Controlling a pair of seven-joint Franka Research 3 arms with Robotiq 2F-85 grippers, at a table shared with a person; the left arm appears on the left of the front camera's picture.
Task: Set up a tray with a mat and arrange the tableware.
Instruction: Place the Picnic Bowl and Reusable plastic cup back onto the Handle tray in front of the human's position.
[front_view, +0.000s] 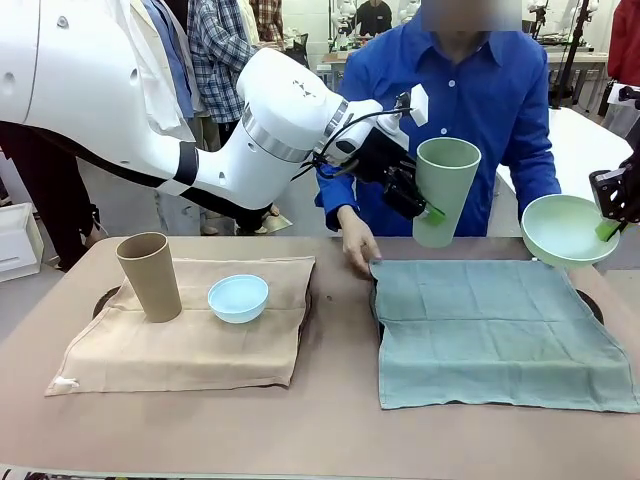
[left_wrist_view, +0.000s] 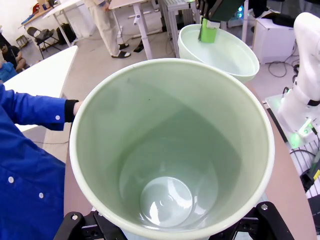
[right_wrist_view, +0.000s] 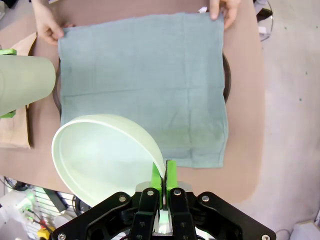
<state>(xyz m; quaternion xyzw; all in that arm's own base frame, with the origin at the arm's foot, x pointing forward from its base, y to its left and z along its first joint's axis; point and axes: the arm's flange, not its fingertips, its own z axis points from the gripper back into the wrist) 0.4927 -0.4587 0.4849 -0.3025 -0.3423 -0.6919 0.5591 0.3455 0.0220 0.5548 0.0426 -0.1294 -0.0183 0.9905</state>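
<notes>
My left gripper (front_view: 422, 203) is shut on a pale green cup (front_view: 445, 188), held upright in the air above the far edge of the green mat (front_view: 495, 330). The left wrist view looks down into that cup (left_wrist_view: 170, 150). At the right edge my right gripper (front_view: 608, 222) is shut on the rim of a pale green bowl (front_view: 562, 230), which hangs tilted over the mat's far right corner; its green fingertips (right_wrist_view: 164, 175) pinch the bowl (right_wrist_view: 100, 155). A tan cup (front_view: 150, 275) and a light blue bowl (front_view: 238, 297) stand on the tan mat (front_view: 180, 345). Dark tray edges (front_view: 592, 303) show under the mats.
A person in a blue shirt stands at the far side, one hand (front_view: 355, 245) pressing the green mat's far left corner. In the right wrist view both of the person's hands (right_wrist_view: 47, 25) hold the mat's far corners (right_wrist_view: 145, 75). Brown tabletop (front_view: 340, 400) lies bare between the mats.
</notes>
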